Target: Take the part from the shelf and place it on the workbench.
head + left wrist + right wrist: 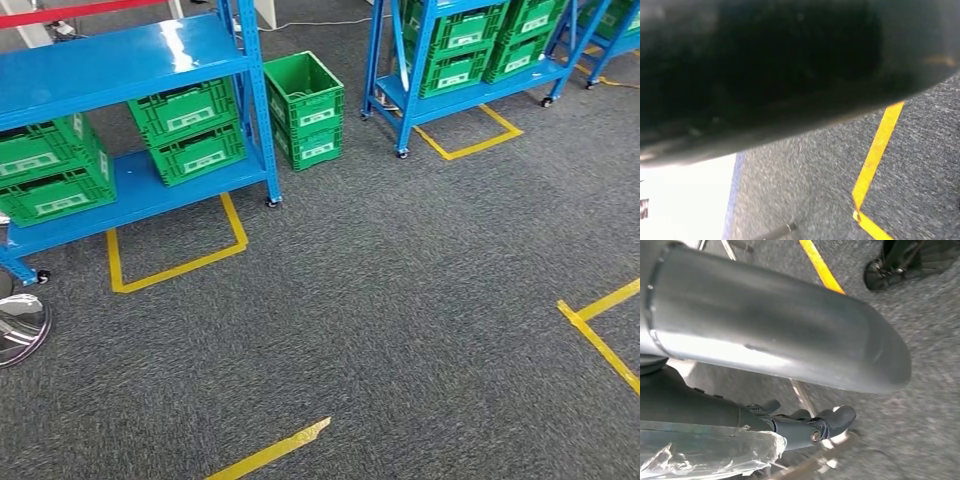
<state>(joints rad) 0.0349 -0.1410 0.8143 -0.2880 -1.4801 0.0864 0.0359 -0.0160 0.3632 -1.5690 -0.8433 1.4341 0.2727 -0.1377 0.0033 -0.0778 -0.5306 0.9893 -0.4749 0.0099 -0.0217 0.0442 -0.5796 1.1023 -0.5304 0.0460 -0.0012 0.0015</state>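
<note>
Head view — walking between blue shelves (136, 60), workbench nowhere yet.
Right hand (806, 427) is plastic-wrapped itself (708, 452), no part seen in it; left hand — can't tell.

White labels (191, 120) sit on the green crates (185, 110), but their print looks too small to read.
</note>
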